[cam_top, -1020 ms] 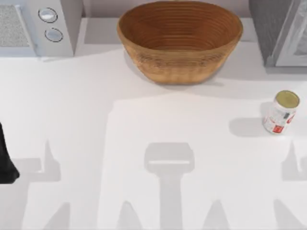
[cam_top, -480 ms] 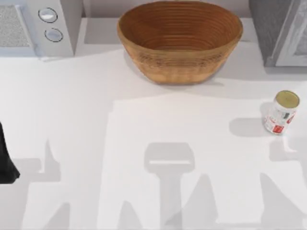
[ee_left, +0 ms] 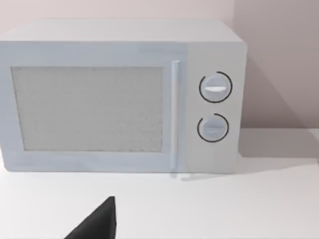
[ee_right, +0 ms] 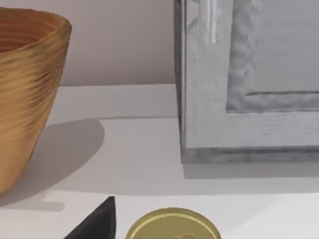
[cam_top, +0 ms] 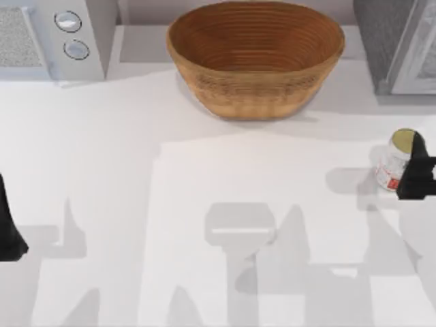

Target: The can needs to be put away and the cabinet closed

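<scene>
The can (cam_top: 392, 163) stands upright near the table's right edge, white with red marks and a gold top. My right gripper (cam_top: 416, 174) is open at the can's right side and covers part of it. In the right wrist view the can's gold top (ee_right: 172, 226) lies just below the camera, and one dark finger (ee_right: 98, 224) stands apart from it. The cabinet (cam_top: 381, 41) is at the back right, its pale framed door (cam_top: 417, 58) shut. The cabinet (ee_right: 199, 74) rises straight behind the can. My left gripper (cam_top: 9, 235) is parked at the left edge, open.
A big woven basket (cam_top: 255, 58) sits at the back middle, left of the cabinet. A light-grey microwave (cam_top: 48, 37) with two round knobs fills the back left, and in the left wrist view the microwave (ee_left: 119, 94) faces the camera. The white table (cam_top: 204, 170) spreads between them.
My right gripper has come in from the right edge and now stands against the can. The arm's shadows have shifted across the table. The left arm, the can and the door have not moved.
</scene>
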Controlling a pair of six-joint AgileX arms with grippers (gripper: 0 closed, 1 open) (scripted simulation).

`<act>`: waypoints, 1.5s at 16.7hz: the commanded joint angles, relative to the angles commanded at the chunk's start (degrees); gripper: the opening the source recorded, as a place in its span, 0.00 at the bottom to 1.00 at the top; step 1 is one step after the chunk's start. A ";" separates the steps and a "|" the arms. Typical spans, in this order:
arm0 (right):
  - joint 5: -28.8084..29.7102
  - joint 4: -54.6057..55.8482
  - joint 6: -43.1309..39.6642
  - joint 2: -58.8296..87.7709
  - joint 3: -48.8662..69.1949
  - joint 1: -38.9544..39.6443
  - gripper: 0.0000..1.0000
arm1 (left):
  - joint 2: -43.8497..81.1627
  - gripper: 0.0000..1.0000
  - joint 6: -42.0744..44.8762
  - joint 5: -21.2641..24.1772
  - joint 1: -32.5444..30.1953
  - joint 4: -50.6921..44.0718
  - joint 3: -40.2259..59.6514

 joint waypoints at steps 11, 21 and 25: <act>7.83 32.43 0.65 40.70 3.81 6.75 1.00 | 0.00 1.00 0.00 0.00 0.00 0.00 0.00; 6.61 30.80 0.31 42.55 7.32 5.47 1.00 | 0.00 1.00 0.00 0.00 0.00 0.00 0.00; 4.11 25.89 -0.28 44.44 14.36 2.87 1.00 | 0.00 1.00 0.00 0.00 0.00 0.00 0.00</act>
